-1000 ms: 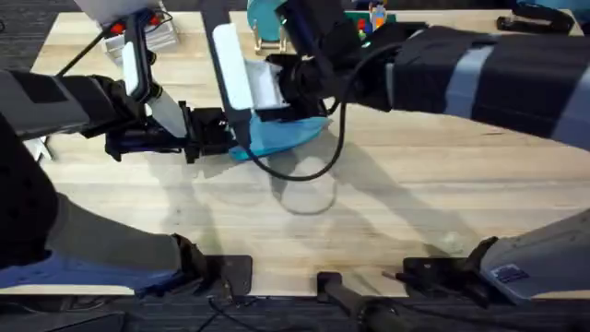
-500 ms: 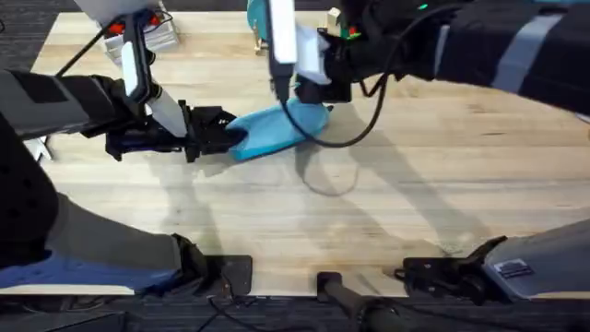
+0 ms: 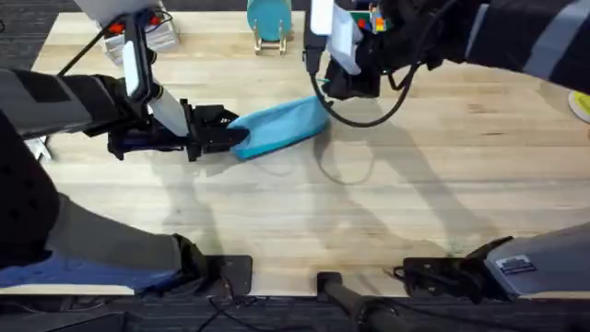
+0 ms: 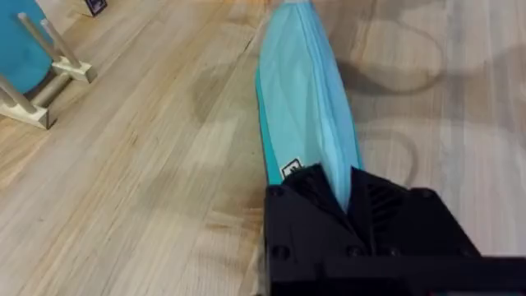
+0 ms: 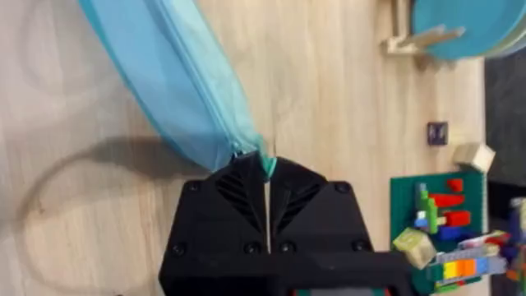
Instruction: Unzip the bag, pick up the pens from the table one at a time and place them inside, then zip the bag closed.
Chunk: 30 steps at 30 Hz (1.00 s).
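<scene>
Pencil pouch (image 3: 279, 128) hung stretched above the table (image 3: 415, 203). Left gripper (image 4: 348, 191) clamped one end; right gripper (image 5: 267, 168) pinched the zipper end

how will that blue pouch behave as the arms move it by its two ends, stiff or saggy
Probably saggy: the bag is thin soft fabric, creased along its zipper in the left wrist view. It looks fairly flat, so likely light. With the left gripper and right gripper each shut on an end, pulling apart should keep it taut.
</scene>
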Motion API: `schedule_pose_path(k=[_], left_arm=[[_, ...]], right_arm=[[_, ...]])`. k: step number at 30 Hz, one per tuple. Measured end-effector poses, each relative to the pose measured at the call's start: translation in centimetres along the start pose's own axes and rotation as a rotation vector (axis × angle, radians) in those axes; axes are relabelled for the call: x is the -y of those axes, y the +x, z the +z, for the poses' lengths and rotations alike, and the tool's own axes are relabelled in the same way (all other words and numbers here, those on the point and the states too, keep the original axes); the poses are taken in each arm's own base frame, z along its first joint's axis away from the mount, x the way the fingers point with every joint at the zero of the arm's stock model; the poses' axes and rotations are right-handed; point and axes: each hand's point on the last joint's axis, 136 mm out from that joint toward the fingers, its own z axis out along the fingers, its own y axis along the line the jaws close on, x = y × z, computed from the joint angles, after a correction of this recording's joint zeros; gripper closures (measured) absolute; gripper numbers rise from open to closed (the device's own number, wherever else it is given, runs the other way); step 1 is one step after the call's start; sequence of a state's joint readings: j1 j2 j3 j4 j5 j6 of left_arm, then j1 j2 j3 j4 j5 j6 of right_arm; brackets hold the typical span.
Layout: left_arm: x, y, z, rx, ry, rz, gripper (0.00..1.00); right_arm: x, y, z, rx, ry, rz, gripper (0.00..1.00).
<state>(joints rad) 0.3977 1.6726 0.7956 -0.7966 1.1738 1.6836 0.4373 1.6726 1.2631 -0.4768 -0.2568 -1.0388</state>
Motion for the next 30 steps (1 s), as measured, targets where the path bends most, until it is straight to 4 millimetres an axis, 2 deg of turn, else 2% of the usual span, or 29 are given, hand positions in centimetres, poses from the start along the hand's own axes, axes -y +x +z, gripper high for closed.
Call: schedule_pose_path(k=[8, 19, 24, 30], left_arm=[[0.0, -0.1, 0.0, 0.004, 0.001, 0.001, 0.956], [0.0, -0.1, 0.1, 0.003, 0.002, 0.008, 0.956], [0.0, 0.0, 0.1, 0.001, 0.002, 0.009, 0.956], [0.0, -0.1, 0.1, 0.001, 0.003, 0.008, 0.956]], right_arm=[[0.2, 1.5, -0.5, -0.005, -0.017, 0.092, 0.969], [-0.2, 4.7, -0.9, -0.045, -0.036, 0.199, 0.968], [-0.6, 7.3, 0.2, -0.060, 0.010, 0.220, 0.967], [-2.4, 8.7, 1.7, -0.066, 0.006, 0.223, 0.967]])
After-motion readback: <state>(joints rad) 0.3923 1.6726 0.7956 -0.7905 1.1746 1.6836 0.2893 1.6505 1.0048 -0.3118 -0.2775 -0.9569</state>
